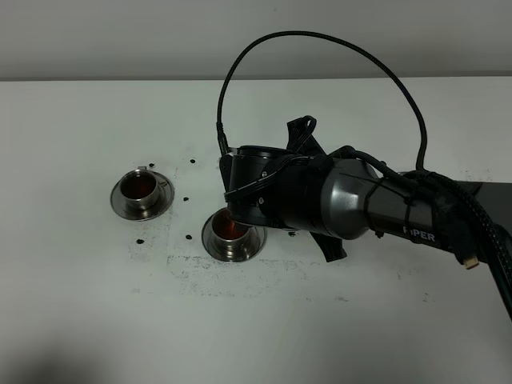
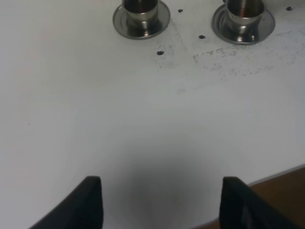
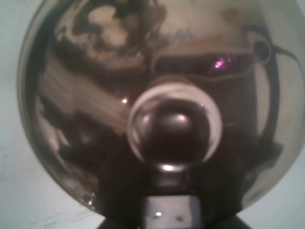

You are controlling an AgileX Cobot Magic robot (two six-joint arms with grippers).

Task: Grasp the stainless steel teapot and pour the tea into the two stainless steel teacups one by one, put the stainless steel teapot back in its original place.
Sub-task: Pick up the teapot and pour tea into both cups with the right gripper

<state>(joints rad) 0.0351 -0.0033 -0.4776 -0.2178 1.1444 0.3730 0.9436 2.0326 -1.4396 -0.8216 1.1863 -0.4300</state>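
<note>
The stainless steel teapot (image 3: 90,100) fills the right wrist view, seen from above its lid and knob (image 3: 174,126). In the exterior high view it is hidden under my right arm. My right gripper (image 1: 244,196) hangs just above the right teacup (image 1: 233,234), its fingers hidden, and it holds the teapot. Both teacups stand on saucers and hold reddish-brown tea (image 1: 230,228). The left teacup (image 1: 142,192) stands apart to the left. My left gripper (image 2: 159,193) is open and empty, well short of both cups (image 2: 141,12) (image 2: 244,14).
Small black specks (image 1: 189,237) and grey scuffs mark the white table (image 1: 96,304) around the cups. A black cable (image 1: 320,38) loops above the right arm. The table's front edge (image 2: 281,172) shows in the left wrist view.
</note>
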